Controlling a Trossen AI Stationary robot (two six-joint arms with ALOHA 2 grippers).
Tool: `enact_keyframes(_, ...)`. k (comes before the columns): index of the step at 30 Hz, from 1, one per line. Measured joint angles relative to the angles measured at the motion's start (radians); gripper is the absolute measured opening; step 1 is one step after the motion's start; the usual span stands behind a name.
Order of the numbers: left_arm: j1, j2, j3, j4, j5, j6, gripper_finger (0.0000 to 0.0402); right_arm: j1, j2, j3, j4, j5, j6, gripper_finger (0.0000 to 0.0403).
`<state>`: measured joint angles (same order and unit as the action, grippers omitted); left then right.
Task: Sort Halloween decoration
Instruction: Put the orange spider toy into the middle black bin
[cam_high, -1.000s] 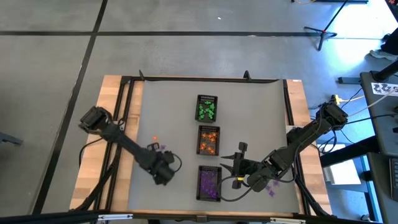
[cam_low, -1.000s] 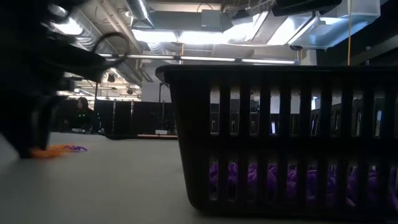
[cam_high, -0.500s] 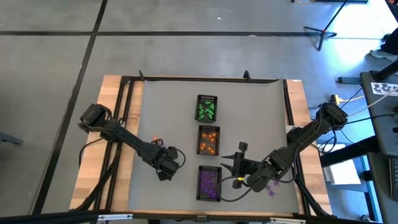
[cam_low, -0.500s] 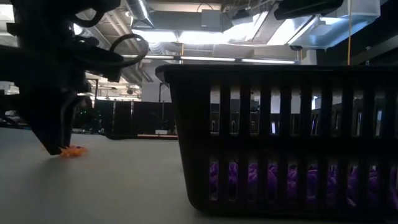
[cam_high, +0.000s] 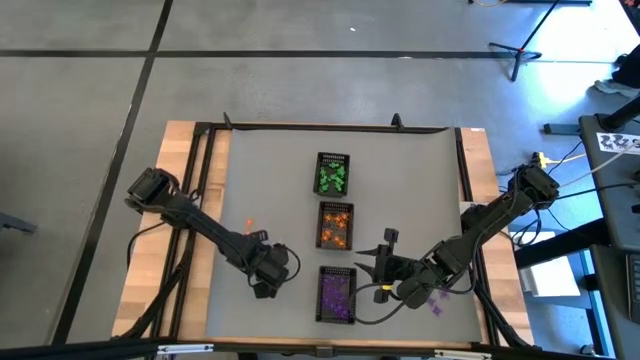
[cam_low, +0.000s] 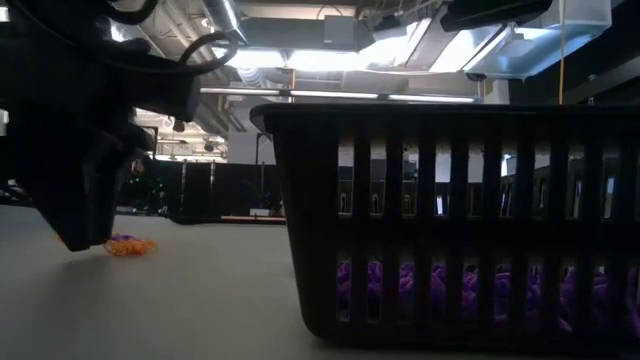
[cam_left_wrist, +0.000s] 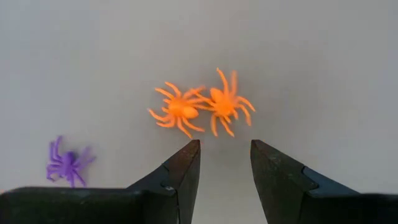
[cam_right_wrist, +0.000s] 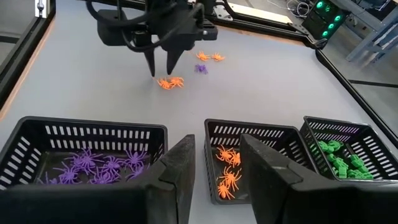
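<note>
Two orange spider trinkets (cam_left_wrist: 199, 111) lie side by side on the grey table, just ahead of my left gripper (cam_left_wrist: 225, 149), which is open and empty, its fingers pointing down, low over the table. They also show in the right wrist view (cam_right_wrist: 169, 82) and the low view (cam_low: 128, 245). A purple spider (cam_left_wrist: 67, 163) lies beside them. My left gripper (cam_high: 264, 272) is left of the purple tray (cam_high: 336, 295). My right gripper (cam_right_wrist: 214, 146) is open and empty; it waits right of the trays (cam_high: 386, 264).
Three black mesh trays stand in a row: one with green trinkets (cam_high: 333, 173) farthest, one with orange (cam_high: 336, 225) in the middle, one with purple nearest. More orange spiders (cam_right_wrist: 208, 56) and a purple one (cam_right_wrist: 200, 68) lie beyond the left gripper. Purple trinkets (cam_high: 435, 305) lie by the right arm.
My left gripper has gone a little toward the table's right edge and then toward the near edge, staying low over the table. It now stands just behind the two orange spiders.
</note>
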<state>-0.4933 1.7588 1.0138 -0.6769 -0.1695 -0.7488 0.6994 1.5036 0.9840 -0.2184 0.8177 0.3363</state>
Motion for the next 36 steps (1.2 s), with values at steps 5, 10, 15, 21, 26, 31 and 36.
enact_keyframes(5, -0.021, 0.000, 0.031, -0.008, -0.018, 0.000, 0.0136, 0.000, 0.000, 0.000, 0.000, 0.000, 0.000, 0.0124)
enact_keyframes(10, -0.041, -0.002, 0.092, -0.043, -0.120, 0.045, 0.0136, 0.000, 0.000, 0.000, 0.006, 0.001, 0.000, 0.0124)
enact_keyframes(15, -0.019, -0.003, 0.096, -0.067, -0.124, 0.053, 0.0136, 0.000, 0.000, 0.000, 0.011, 0.000, 0.000, 0.0124)
enact_keyframes(21, 0.033, -0.003, 0.096, -0.083, -0.082, 0.084, 0.0136, 0.000, 0.000, 0.000, 0.010, 0.000, 0.000, 0.0124)
enact_keyframes(26, 0.080, 0.016, 0.092, -0.090, -0.019, 0.108, 0.0136, 0.000, 0.000, 0.000, 0.005, 0.000, 0.000, 0.0124)
enact_keyframes(31, 0.104, 0.035, 0.090, -0.087, 0.030, 0.127, 0.0136, 0.000, 0.000, 0.000, 0.005, -0.017, 0.000, 0.0124)
enact_keyframes(36, 0.124, 0.036, 0.038, -0.028, 0.038, 0.131, 0.0136, 0.000, 0.000, 0.000, 0.004, -0.018, 0.000, 0.0124)
